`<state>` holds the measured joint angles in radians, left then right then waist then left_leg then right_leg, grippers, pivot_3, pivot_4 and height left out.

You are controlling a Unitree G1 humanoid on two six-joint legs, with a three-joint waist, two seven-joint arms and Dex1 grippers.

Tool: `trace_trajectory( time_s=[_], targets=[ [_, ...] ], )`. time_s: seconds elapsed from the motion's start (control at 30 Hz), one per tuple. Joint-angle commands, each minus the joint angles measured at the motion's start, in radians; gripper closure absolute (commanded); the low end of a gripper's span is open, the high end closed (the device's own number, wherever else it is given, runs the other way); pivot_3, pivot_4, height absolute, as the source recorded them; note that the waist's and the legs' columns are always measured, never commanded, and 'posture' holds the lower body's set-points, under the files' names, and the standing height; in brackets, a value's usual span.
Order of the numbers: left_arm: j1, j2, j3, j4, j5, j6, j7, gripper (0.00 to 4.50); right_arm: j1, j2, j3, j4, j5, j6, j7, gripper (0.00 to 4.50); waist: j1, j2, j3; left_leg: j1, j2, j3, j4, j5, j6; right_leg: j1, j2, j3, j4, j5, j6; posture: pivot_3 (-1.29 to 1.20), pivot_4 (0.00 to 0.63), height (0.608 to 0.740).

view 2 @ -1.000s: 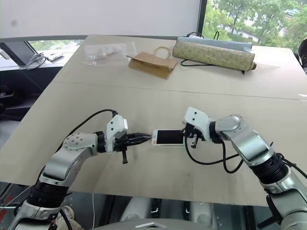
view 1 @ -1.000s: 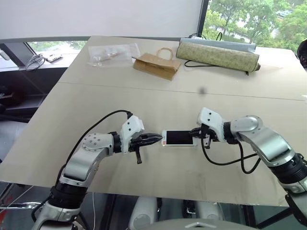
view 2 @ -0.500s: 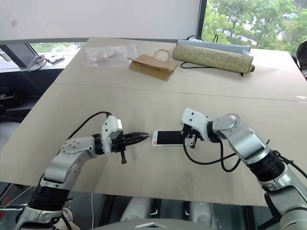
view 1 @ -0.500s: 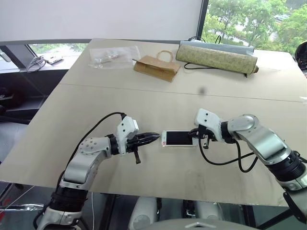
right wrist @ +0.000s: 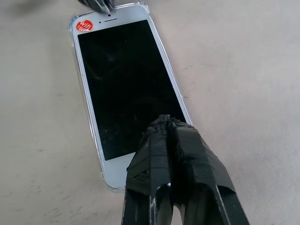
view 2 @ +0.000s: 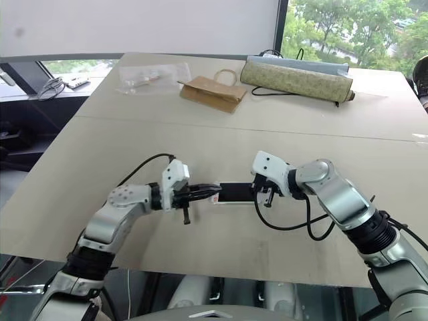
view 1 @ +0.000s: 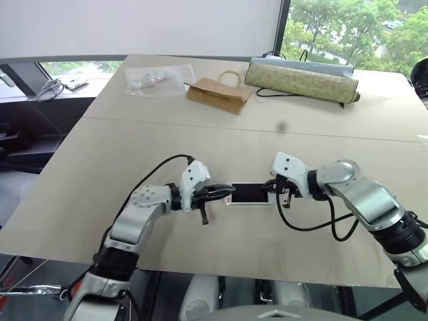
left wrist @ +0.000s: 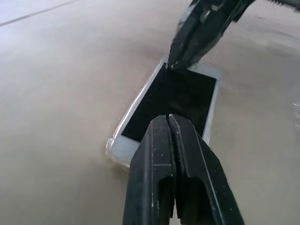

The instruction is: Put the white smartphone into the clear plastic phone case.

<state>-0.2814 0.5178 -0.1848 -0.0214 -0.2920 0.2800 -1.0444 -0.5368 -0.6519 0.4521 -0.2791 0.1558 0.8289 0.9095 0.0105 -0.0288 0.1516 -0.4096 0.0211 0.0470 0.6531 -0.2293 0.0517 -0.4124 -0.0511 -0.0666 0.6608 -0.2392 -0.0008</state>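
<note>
Beige laminate surface (view 1: 134, 140) with a seam across it, by a window with trees outside and a white blind; we're working the near half.

Left to right: our left tool (view 1: 228, 191), fingers pressed together and holding nothing, has its tips over the left end of the white smartphone with black screen and rounded corners (view 1: 249, 193). The phone lies flat, screen up, long axis running left-right. The wrist views show a thin transparent rim around the phone's edge, so we judge it's sitting in the clear plastic phone case with rounded corners (right wrist: 72, 29), at least mostly seated. Our right tool (view 1: 273, 188) is likewise closed and empty, tips over the right end of the screen.

Step in hand looks like pressing the phone home. To do it well: push straight down with both closed tips at opposite ends, even force, no sideways slide on the glass. Work corners in turn, and check the case lip wraps the bezel all round. Keep one tip pinning while the other presses, or the phone may skate on the smooth top.

Far side, well apart: a crinkled clear plastic bag (view 1: 157, 77), a brown paper bag with handles (view 1: 217, 93), a rolled olive patterned mat (view 1: 302, 81).
</note>
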Motion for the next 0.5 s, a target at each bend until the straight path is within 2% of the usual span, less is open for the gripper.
trace_trajectory(
  time_s=[0.03, 0.2, 0.37, 0.5],
  targets=[
    [-0.032, -0.004, -0.037, 0.050, 0.051, -0.026, 0.001, 4.45, 0.036, 0.001, 0.055, 0.035, -0.016, 0.047, 0.002, 4.50, 0.000, 0.000, 0.000, 0.000, 0.000, 0.000, 0.000, 0.000, 0.000, 0.000, 0.000, 0.000, 0.000, 0.000, 0.000, 0.00, 0.150, 0.740],
    [-0.058, -0.002, -0.072, 0.108, 0.103, -0.036, -0.002, 4.45, 0.038, 0.003, 0.044, 0.022, -0.017, 0.048, -0.005, 4.50, 0.001, 0.001, -0.003, 0.000, 0.000, 0.000, 0.000, 0.000, 0.000, 0.000, 0.000, 0.000, 0.000, 0.000, 0.000, 0.00, 0.150, 0.740],
    [-0.046, -0.002, -0.064, 0.099, 0.086, -0.042, -0.017, 4.45, 0.044, 0.043, -0.071, -0.039, 0.040, 0.043, -0.027, 4.50, 0.001, 0.002, -0.004, 0.000, 0.000, 0.000, 0.000, 0.000, 0.000, 0.000, 0.000, 0.000, 0.000, 0.000, 0.000, 0.00, 0.150, 0.740],
    [-0.035, -0.006, -0.064, 0.075, 0.070, -0.032, -0.024, 4.45, 0.041, -0.005, -0.120, -0.098, 0.054, 0.092, -0.026, 4.50, 0.003, 0.004, -0.002, -0.003, 0.000, 0.000, 0.000, 0.000, 0.000, -0.002, -0.001, 0.000, -0.001, 0.000, 0.000, 0.00, 0.150, 0.740]
  ],
)
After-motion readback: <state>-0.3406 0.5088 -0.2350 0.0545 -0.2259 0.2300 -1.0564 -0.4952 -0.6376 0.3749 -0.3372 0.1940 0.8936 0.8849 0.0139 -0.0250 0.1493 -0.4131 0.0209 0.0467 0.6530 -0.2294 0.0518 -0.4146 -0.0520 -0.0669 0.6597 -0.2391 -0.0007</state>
